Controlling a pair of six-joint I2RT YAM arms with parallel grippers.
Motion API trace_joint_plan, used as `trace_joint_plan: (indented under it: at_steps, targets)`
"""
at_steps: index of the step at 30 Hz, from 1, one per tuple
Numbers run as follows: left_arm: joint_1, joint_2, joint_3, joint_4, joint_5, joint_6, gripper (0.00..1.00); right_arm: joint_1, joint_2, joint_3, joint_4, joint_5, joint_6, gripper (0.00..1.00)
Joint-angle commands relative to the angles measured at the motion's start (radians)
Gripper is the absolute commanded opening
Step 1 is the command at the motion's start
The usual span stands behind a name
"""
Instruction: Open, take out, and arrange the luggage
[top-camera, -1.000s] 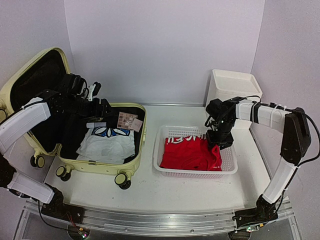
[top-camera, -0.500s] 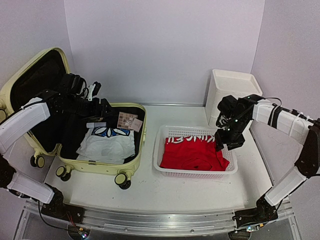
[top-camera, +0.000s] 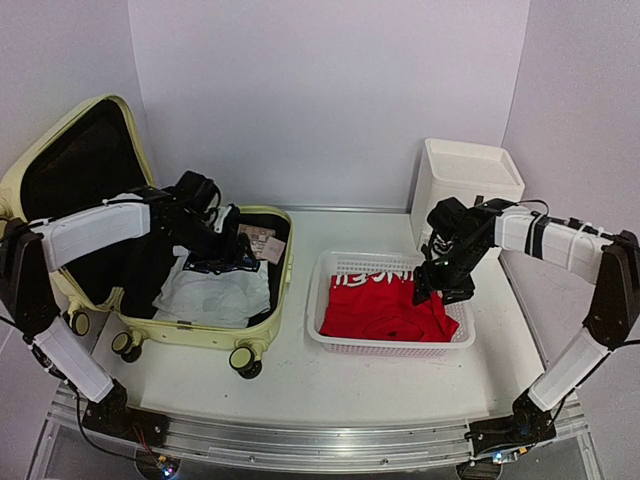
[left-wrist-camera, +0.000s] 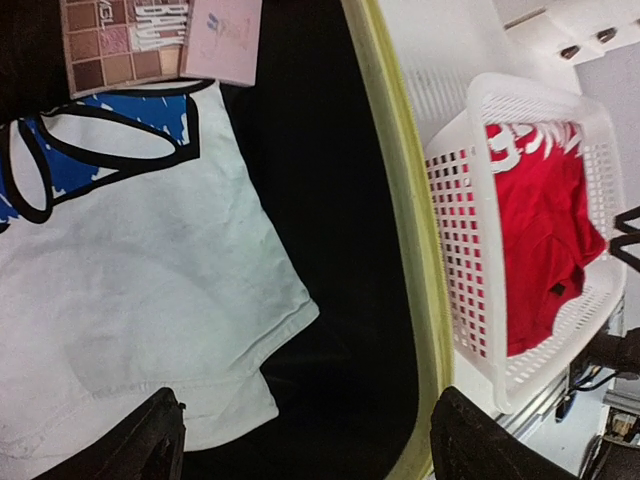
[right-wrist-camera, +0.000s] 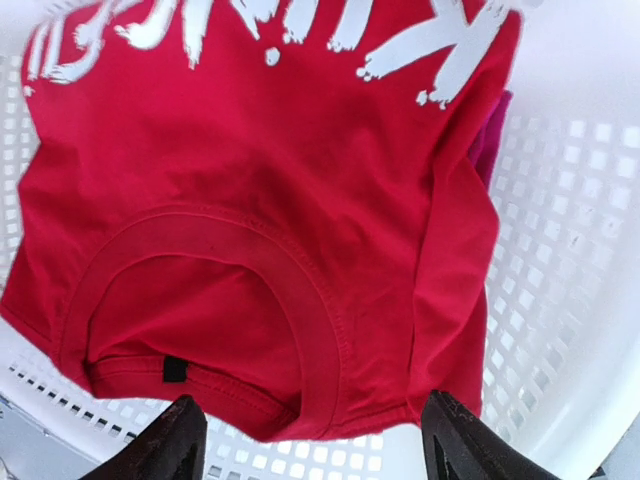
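Luggage (top-camera: 185, 333): open at left of counter (top-camera: 300, 385), lid (top-camera: 80, 165) propped back, white tee (top-camera: 215, 295) inside.
Left jaws: wide, empty, directly above tee; nearer arm.
Right jaws: wide, empty, over red shirt (top-camera: 385, 310) in basket (top-camera: 390, 348), well apart from luggage.
Next, likely: straight down onto tee.

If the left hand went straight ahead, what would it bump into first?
Probably the white T-shirt inside the luggage, or the black lining beside it. The open left hand points there, but depth is unclear.
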Motion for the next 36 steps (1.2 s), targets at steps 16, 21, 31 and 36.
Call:
trace_joint_plan:
  at_steps: [16,21,31,36]
  targets:
    - [-0.117,0.498,0.395,-0.17,-0.524,-0.079,0.83,0.002,-0.137,0.035,-0.039,0.039,-0.049,0.78]
    - [-0.118,0.552,0.382,-0.169,-0.522,-0.081,0.87,0.001,-0.134,0.07,-0.043,0.013,-0.049,0.78]
    - [-0.128,0.621,0.349,-0.169,-0.584,-0.072,0.87,0.001,-0.131,0.105,-0.042,-0.041,-0.023,0.78]
    - [-0.125,0.625,0.319,-0.168,-0.617,-0.069,0.71,0.006,-0.13,0.111,-0.036,-0.045,0.003,0.76]
